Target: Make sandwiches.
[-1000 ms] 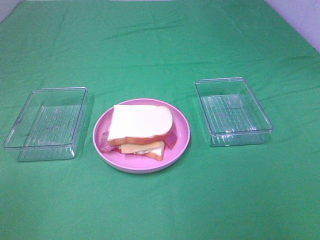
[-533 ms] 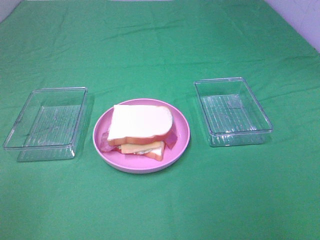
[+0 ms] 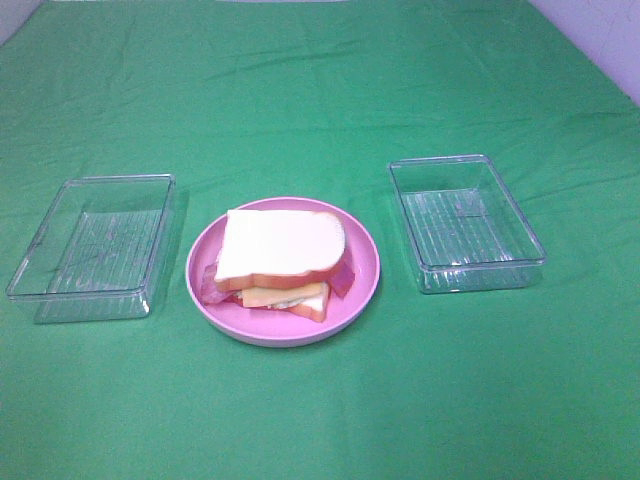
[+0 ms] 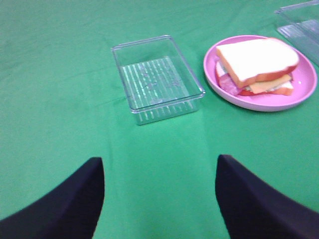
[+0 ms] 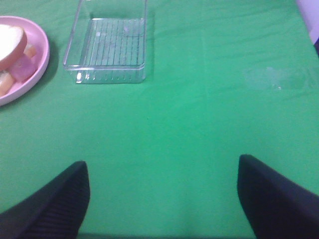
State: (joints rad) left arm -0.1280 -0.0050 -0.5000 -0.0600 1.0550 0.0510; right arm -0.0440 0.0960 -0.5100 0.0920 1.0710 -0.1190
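A stacked toy sandwich sits on a pink round plate in the middle of the green cloth: white bread on top, yellow cheese, pink bacon and a second slice under it. It also shows in the left wrist view and partly in the right wrist view. My left gripper is open and empty, well away from the plate. My right gripper is open and empty over bare cloth. Neither gripper shows in the exterior high view.
An empty clear plastic tray lies left of the plate, also in the left wrist view. A second empty clear tray lies right of the plate, also in the right wrist view. Green cloth covers the table.
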